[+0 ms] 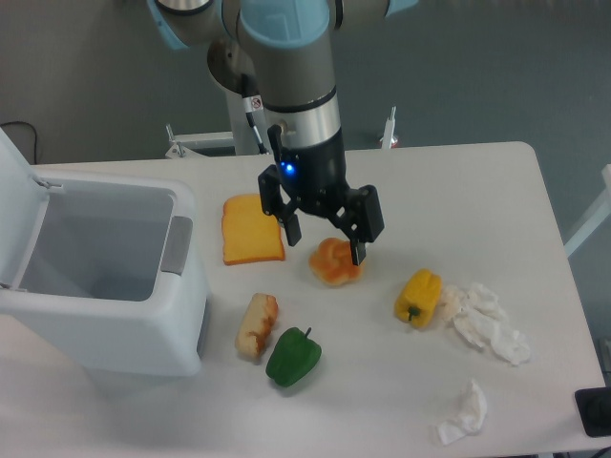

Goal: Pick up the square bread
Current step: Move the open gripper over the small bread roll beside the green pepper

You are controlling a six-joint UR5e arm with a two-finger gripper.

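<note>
The oblong bread (257, 325) is flanked closely — the green pepper (293, 357) just beside it toward the desk's front edge, the white bin (143, 324) near its left. Bare desk (382, 382) is seen above it.

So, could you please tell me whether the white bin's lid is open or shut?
Open. The lid of the white bin is swung back at its left side, and the hollow inside shows.

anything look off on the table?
Yes: the open gripper hangs over the round bun, not the square bread lying near the white bin. Crumpled tissues litter the right side.
</note>
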